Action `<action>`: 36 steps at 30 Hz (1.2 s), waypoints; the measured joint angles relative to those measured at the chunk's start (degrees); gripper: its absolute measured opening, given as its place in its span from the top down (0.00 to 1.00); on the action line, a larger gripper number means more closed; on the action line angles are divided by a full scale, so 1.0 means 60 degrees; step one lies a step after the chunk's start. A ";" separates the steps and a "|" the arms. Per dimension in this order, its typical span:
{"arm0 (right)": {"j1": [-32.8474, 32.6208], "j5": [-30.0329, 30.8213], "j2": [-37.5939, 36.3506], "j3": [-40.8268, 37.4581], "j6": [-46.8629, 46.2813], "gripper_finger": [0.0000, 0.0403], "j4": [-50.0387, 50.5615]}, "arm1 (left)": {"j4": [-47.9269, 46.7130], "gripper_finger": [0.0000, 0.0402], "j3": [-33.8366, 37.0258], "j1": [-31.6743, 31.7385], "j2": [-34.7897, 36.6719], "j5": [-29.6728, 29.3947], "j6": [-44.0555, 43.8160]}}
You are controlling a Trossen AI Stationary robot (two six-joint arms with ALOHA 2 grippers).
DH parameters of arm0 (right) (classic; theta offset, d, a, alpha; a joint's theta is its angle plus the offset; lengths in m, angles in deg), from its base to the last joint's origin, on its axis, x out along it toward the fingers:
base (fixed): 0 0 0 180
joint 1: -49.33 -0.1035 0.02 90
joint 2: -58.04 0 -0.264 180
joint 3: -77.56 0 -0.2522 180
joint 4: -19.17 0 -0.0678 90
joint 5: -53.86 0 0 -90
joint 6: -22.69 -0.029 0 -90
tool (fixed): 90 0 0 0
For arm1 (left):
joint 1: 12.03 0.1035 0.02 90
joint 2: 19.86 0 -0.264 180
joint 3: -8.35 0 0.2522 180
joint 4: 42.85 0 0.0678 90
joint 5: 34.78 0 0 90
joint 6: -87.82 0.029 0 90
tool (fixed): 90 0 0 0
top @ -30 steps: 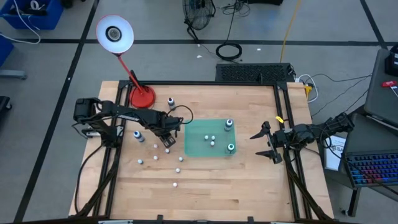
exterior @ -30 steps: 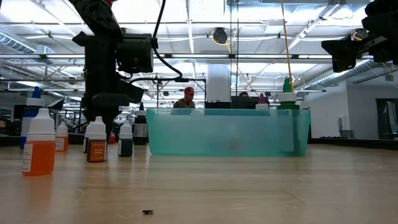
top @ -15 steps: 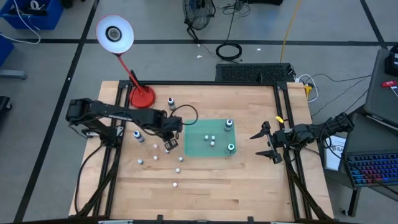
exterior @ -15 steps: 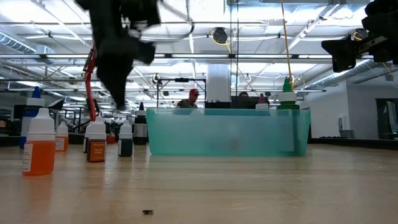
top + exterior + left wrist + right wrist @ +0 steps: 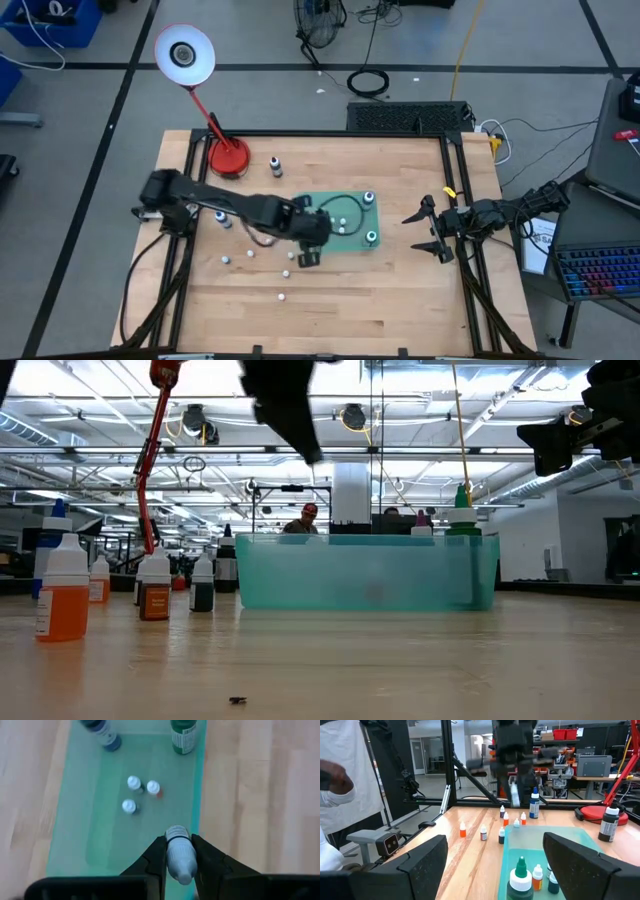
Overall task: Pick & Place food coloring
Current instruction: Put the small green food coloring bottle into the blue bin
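Carried bottle (image 5: 179, 855): small food coloring bottle, whitish, clamped between the left gripper's (image 5: 178, 865) fingers, held in the air over the near edge of the green bin (image 5: 75, 835).

Left gripper, position: above the bin's edge at the middle of the tabletop (image 5: 400, 300), fingers narrow around the bottle. Judged step: carrying it over the bin for set-down.

Bin contents, beyond the held bottle: three white-capped bottles (image 5: 134, 783) close together; farther on, a dark blue bottle (image 5: 106, 735) and a green bottle (image 5: 183, 734) at the far end.

Handling note: the bare bin floor between the edge and the cluster looks the safest target. Lower straight, keep the bottle upright, spread the fingers only once its base is down, and stay apart from the three.

Loose bottles (image 5: 247, 254): several on the tabletop, left of the bin, not yet placed.

Right gripper (image 5: 428, 230): waiting at the tabletop's right side, fingers wide, holding nothing.
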 joint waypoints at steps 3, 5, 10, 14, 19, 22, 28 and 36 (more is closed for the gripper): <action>0.0000 0.0000 0.0000 0.0002 0.0000 0.22 -0.0004 | 0.0023 0.84 -0.0482 0.0130 -0.0856 -0.0041 0.0560; 0.0001 0.0002 -0.0004 -0.0002 0.0000 0.22 -0.0007 | 0.0034 0.84 -0.0678 0.0262 -0.1370 -0.0036 0.0647; 0.0001 0.0000 -0.0004 0.0002 0.0000 0.22 -0.0005 | 0.0011 0.84 -0.0706 0.0717 -0.2119 0.0366 0.0793; 0.0001 0.0000 -0.0004 -0.0002 0.0000 0.22 -0.0004 | 0.0115 0.84 -0.0713 0.1021 -0.2500 0.0421 0.0733; 0.0001 0.0002 -0.0004 0.0001 -0.0003 0.22 -0.0004 | 0.0175 0.84 -0.0713 0.1242 -0.2847 0.0516 0.0615; 0.0001 0.0000 -0.0004 0.0000 0.0000 0.22 -0.0005 | 0.0308 0.84 -0.0717 0.1294 -0.3056 0.0527 0.0615; 0.0001 0.0001 -0.0004 -0.0002 0.0000 0.22 -0.0002 | 0.0693 0.84 -0.0718 0.1293 -0.3424 0.1092 0.0679; -0.0002 0.0002 -0.0004 -0.0001 0.0000 0.22 -0.0006 | 0.0805 0.61 -0.0717 0.1297 -0.3292 0.1157 0.0294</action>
